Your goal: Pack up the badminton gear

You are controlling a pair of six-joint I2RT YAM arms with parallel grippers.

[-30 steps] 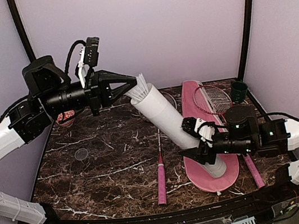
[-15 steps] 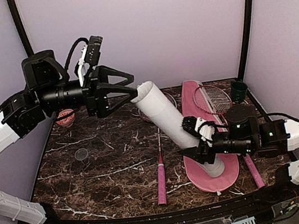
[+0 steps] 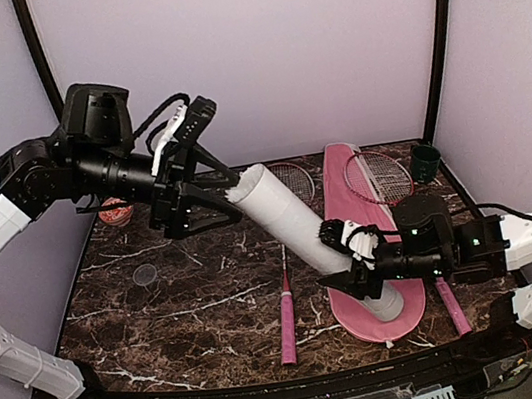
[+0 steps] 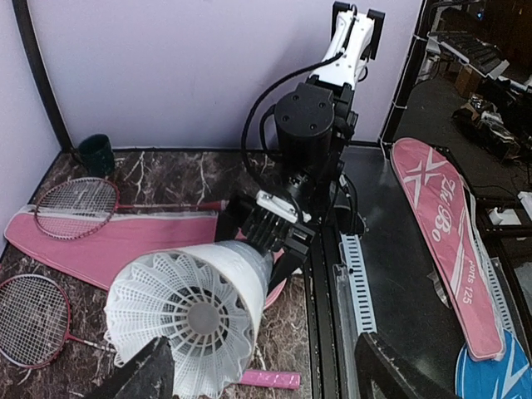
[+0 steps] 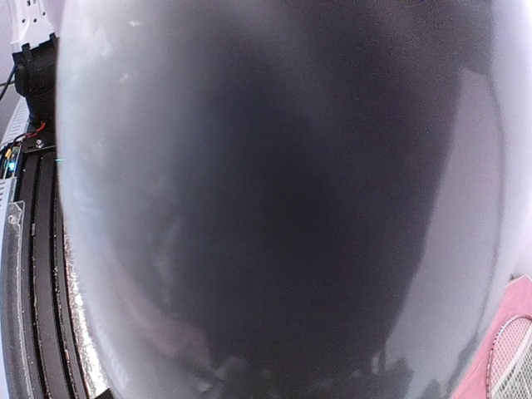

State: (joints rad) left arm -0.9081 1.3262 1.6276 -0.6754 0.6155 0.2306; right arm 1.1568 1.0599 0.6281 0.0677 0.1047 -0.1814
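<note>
The long white tube (image 3: 295, 225) leans from the pink bag (image 3: 386, 317) up toward the back left. My right gripper (image 3: 354, 258) is shut on its lower part. A white shuttlecock (image 4: 184, 320) sits inside the tube's open mouth, feathers outward. My left gripper (image 3: 228, 193) hangs open just left of that mouth, with nothing between its fingers (image 4: 148, 374). One red racket (image 3: 378, 178) lies on the bag. A second racket (image 3: 290, 179) lies behind the tube, its pink handle (image 3: 287, 326) pointing forward. The right wrist view is filled by the blurred tube wall (image 5: 274, 199).
A dark green cup (image 3: 427, 162) stands at the back right corner. A small red round thing (image 3: 116, 213) lies at the back left and a clear disc (image 3: 144, 274) on the marble. Another pink handle (image 3: 452, 304) lies right of the bag. A second pink bag (image 4: 449, 241) lies off the table.
My left gripper opened and let go of the shuttlecock, which has sunk into the tube's mouth. The gripper then moved down a little, staying by the tube's mouth. My right gripper kept its hold.
</note>
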